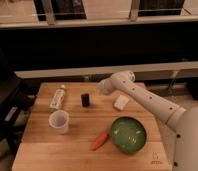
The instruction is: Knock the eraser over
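Near the back middle of the wooden table [37, 145] you have the eraser [85, 99], a small black block standing upright with bare wood all around it. Just to its right and a little farther back sits the gripper [100, 88], close to the eraser but apart from it as far as you can see; it holds nothing that shows. Your arm [152, 102] runs from there down to the right edge. Left of the eraser a white bottle [57, 97] lies on its side, and in front of that stands a white cup [59, 121]. Right of the eraser, under the arm, lies a flat white block [121, 102]. Toward the front sit a green bowl [127, 134] and, touching its left rim, a carrot [99, 141].
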You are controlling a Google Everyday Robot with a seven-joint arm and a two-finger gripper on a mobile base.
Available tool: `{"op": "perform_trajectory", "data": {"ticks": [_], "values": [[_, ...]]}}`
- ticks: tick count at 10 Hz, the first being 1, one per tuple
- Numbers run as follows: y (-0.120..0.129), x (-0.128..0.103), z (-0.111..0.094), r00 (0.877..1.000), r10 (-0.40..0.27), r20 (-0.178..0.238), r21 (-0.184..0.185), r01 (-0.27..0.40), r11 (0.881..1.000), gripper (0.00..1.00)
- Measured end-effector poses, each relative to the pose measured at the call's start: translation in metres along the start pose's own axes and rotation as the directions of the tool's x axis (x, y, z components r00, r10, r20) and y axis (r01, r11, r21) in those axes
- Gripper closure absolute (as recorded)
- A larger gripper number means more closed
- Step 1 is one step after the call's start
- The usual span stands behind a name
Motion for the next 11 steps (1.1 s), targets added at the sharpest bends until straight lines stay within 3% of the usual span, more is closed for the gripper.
{"op": "perform_trajectory", "data": {"ticks": [2,7,11], "values": [[0.004,-0.015,-0.002,0.999,-0.020,0.025,0.008,0.019,1.000,0.99],[-0.001,-0.053,-0.014,0.991,-0.100,0.084,0.083,0.093,0.992,0.99],[-0.012,-0.076,-0.016,0.972,-0.160,0.174,0.138,0.137,0.981,0.99]]}}
